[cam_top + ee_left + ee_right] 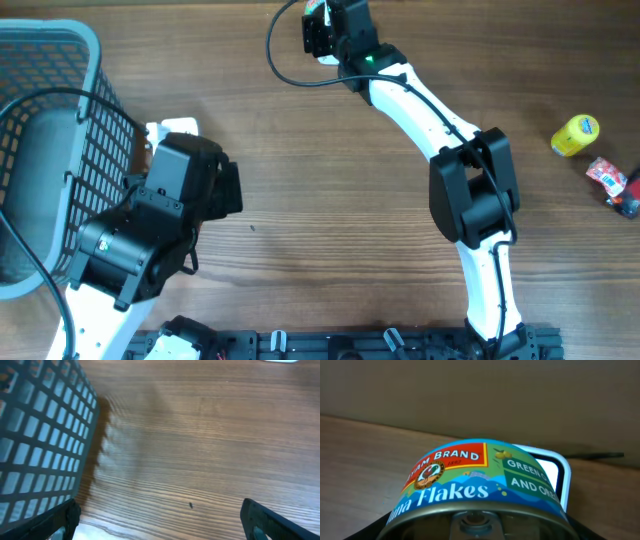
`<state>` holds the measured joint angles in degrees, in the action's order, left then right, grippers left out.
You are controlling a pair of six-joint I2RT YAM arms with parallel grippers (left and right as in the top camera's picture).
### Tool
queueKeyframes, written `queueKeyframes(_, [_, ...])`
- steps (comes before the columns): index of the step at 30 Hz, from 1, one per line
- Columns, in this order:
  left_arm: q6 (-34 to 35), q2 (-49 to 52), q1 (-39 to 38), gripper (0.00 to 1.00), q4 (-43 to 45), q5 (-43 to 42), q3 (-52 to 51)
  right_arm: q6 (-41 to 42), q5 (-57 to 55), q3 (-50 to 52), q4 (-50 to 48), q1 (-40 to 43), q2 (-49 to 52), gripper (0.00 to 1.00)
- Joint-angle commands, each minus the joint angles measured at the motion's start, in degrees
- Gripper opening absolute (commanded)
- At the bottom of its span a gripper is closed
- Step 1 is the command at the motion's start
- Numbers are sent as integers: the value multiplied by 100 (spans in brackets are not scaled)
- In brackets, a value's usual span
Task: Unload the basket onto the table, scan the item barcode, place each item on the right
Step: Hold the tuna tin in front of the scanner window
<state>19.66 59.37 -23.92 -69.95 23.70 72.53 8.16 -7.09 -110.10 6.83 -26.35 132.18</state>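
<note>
One basket (70,40), one tuna can (480,485), one yellow container (576,135), one red packet (608,175), two robot arms (130,240) (470,190)

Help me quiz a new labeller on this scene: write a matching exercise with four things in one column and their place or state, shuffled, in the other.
Things:
1. tuna can
2. basket
3. yellow container
4. left gripper

Place or state:
A. standing near the right edge of the table
B. open, above bare wood
C. held in the right gripper
D. at the left edge of the table

Pairs: 1-C, 2-D, 3-A, 4-B
</note>
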Motion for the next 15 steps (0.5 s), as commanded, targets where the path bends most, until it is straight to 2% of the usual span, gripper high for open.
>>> queueKeyframes(1, [72, -2, 31, 100, 7, 345, -28, -291, -258, -153, -389, 33, 345, 63])
queueKeyframes(10, [72, -2, 31, 100, 2, 343, -28, -968, -455, -153, -1753, 76, 918, 63])
queueKeyframes(15, [74, 0, 31, 100, 2, 343, -28, -916, -452, -153, -1912, 243, 927, 62])
